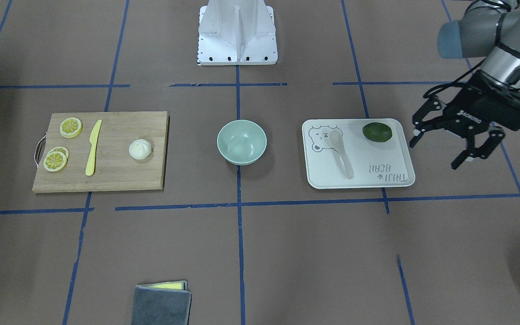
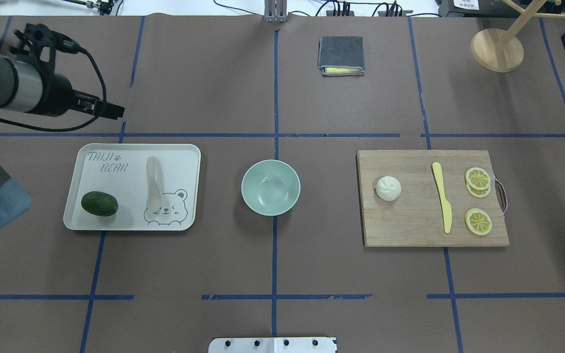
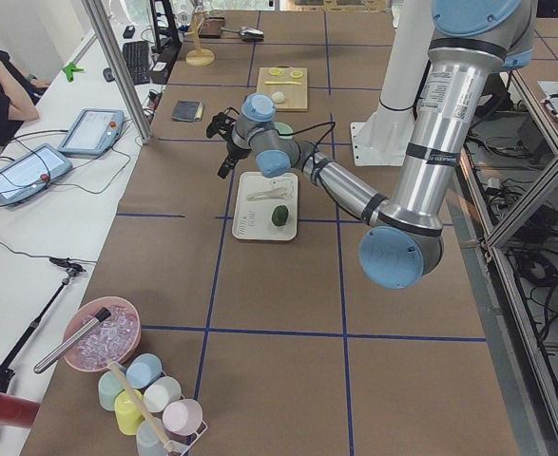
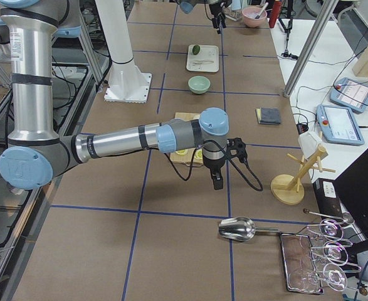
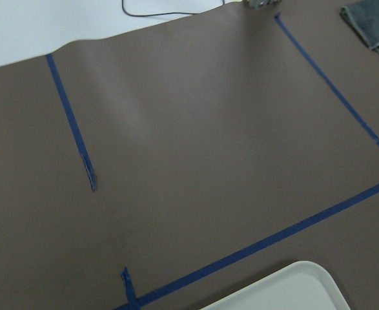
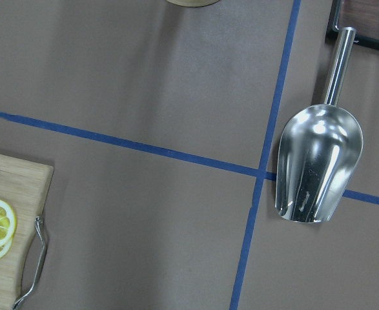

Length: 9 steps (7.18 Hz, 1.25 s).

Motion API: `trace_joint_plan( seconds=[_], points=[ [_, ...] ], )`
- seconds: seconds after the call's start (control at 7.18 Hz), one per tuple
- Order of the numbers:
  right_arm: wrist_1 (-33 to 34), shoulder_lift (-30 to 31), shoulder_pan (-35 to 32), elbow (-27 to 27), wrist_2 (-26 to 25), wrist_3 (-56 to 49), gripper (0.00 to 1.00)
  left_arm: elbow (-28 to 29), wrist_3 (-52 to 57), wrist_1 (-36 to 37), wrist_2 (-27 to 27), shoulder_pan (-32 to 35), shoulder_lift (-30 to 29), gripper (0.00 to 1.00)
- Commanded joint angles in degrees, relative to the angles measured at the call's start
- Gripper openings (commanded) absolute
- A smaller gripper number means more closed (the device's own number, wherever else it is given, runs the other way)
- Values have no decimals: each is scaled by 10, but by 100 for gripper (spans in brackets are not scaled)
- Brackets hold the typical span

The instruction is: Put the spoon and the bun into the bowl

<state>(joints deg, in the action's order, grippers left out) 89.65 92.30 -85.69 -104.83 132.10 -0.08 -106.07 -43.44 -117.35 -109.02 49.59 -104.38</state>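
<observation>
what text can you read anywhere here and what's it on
"TAIJI BEAR": printed on the tray, near a bear drawing.
White lettering on the left gripper: too small and blurred to read.
No other readable text.

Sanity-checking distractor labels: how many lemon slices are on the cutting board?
3, all at the cutting board's handle end: one lemon slice alone, one overlapping another. More could hide beneath that pair.

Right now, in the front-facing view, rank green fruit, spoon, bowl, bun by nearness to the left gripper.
1. green fruit, tray corner nearest the left gripper
2. spoon, mid-tray
3. bowl, in the middle
4. bun, on the cutting board, far side
</observation>
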Motion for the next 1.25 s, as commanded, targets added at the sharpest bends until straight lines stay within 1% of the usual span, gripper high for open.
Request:
trace_joint_plan(
  seconds=[0.0,0.14,0.28,0.42,0.84,1.11],
  points=[
    [0,1,0,2,0,1,100,4,-184,27,76,-70,-7,84],
    [0,0,0,3,0,0,100,23,-268,28,109,-114,-17,74],
    [1,1,-1,3,0,1,100,45,-280,28,130,-133,-28,74],
    [0,0,0,6,0,0,100,60,-281,28,131,-143,-30,74],
    [0,0,0,8,0,0,100,86,-282,26,131,-149,-33,64],
    [0,0,0,11,0,0,100,94,-282,24,130,-153,-33,60]
  ],
)
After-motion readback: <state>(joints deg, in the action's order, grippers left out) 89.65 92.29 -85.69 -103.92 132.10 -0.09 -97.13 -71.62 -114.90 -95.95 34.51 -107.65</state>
